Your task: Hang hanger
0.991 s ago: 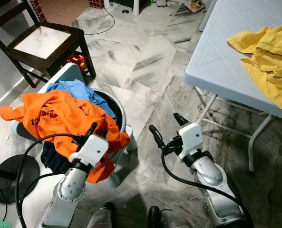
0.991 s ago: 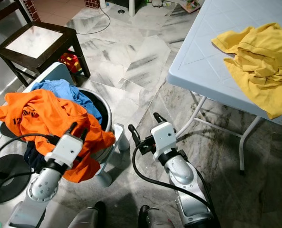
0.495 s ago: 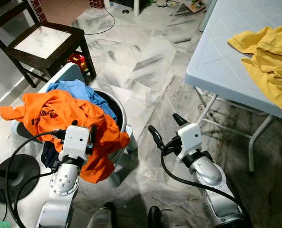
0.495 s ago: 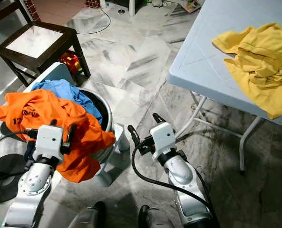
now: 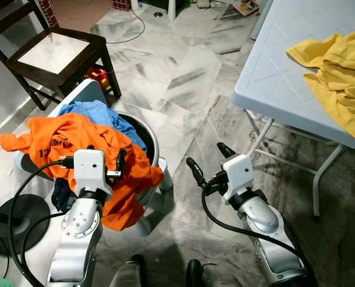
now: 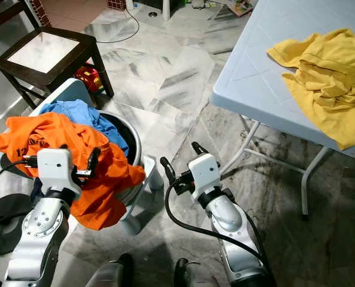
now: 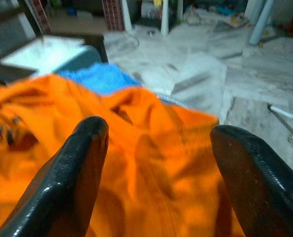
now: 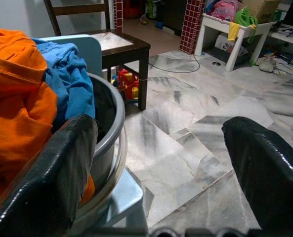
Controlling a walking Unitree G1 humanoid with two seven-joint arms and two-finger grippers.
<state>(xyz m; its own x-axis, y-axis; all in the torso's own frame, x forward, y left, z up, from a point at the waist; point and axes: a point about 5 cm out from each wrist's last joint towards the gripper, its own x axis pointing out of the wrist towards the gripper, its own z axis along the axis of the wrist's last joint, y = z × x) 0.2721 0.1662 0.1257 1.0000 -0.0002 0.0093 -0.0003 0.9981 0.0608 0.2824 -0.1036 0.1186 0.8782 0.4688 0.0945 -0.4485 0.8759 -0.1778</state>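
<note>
Laundry — orange shirt [image 5: 75, 140] — heaps basket [image 5: 148, 139] beside chair [image 5: 57, 51], table [image 5: 273, 66].

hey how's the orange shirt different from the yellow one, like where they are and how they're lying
The orange shirt is draped over the laundry basket on a light-blue chair; the yellow shirt lies on the table. The orange shirt has dark print; the yellow shirt looks plain. The left gripper is at the orange shirt; no gripper is near the yellow. Both are crumpled.

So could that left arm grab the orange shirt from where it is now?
Probably yes. The left gripper hangs open right over the orange shirt, which lies on top of the basket with nothing covering it.
</note>
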